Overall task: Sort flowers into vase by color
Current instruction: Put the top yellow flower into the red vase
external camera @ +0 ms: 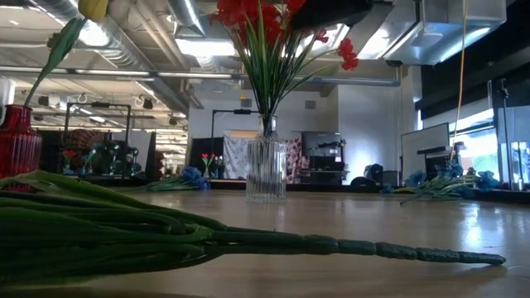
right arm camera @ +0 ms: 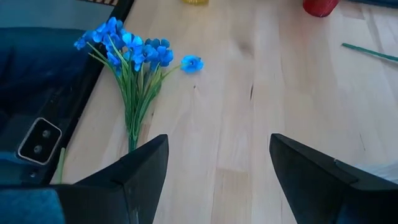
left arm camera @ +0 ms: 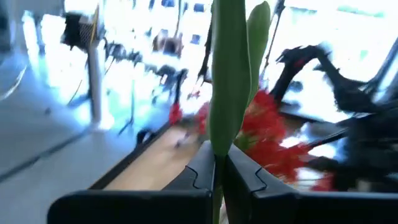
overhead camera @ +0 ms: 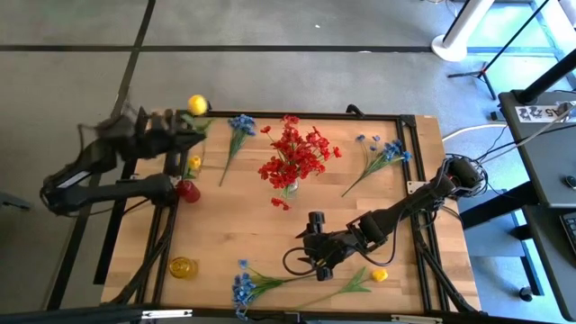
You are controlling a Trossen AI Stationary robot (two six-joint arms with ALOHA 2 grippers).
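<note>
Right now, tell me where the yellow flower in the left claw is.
In the high view the yellow flower is at the table's far left edge, held by the left claw above the red vase.
</note>
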